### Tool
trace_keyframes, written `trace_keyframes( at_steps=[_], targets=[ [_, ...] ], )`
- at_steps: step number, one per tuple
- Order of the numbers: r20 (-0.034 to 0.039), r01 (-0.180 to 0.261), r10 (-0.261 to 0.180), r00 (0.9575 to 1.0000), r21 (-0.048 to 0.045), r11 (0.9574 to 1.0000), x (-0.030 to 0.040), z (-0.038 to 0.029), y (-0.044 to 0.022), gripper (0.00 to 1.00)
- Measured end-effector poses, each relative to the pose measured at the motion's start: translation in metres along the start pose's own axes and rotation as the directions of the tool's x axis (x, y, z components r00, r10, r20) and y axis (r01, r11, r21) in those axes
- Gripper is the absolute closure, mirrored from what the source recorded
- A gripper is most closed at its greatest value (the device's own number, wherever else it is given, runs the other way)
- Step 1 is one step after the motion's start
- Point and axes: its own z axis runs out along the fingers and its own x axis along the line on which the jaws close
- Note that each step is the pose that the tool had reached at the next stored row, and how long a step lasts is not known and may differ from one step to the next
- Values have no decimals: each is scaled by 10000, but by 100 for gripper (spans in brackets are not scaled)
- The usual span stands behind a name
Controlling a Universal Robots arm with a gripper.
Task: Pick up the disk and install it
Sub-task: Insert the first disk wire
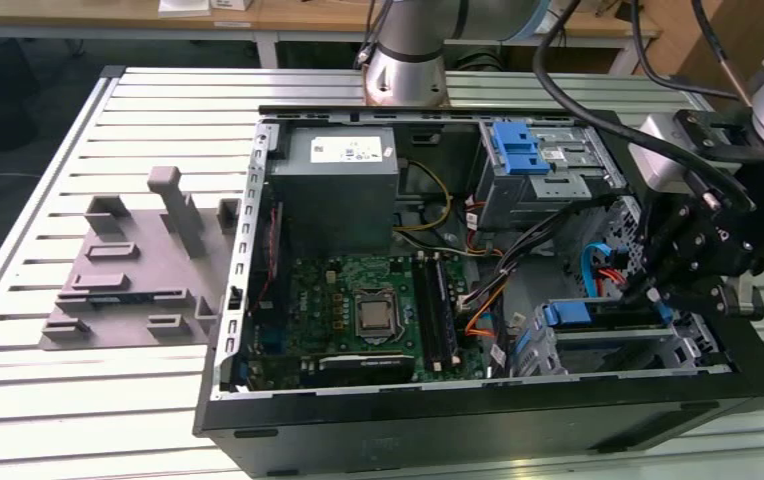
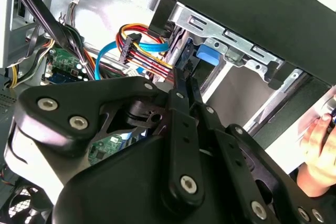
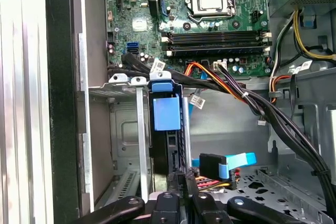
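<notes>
Your hand (image 1: 662,290), lower right of the exterior view, is pinching closed on the disk (image 3: 167,114) in its bay. It's rigid, dense and shock-sensitive; you're gripping the blue carrier edge.

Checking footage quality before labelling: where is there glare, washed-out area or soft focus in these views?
First wrist view: the table slats beside the case are washed out to white. Second wrist view: the pincer linkage looms close and soft, and a hand at the edge is overexposed. Exterior view: even lighting, mild sheen on the table.
</notes>
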Motion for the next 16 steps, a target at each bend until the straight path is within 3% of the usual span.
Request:
trace_keyframes(
  at_steps=[16],
  targets=[
    [30, -19, 19, 10000, -28, 10000, 29, 31, -7, 84]
  ],
)
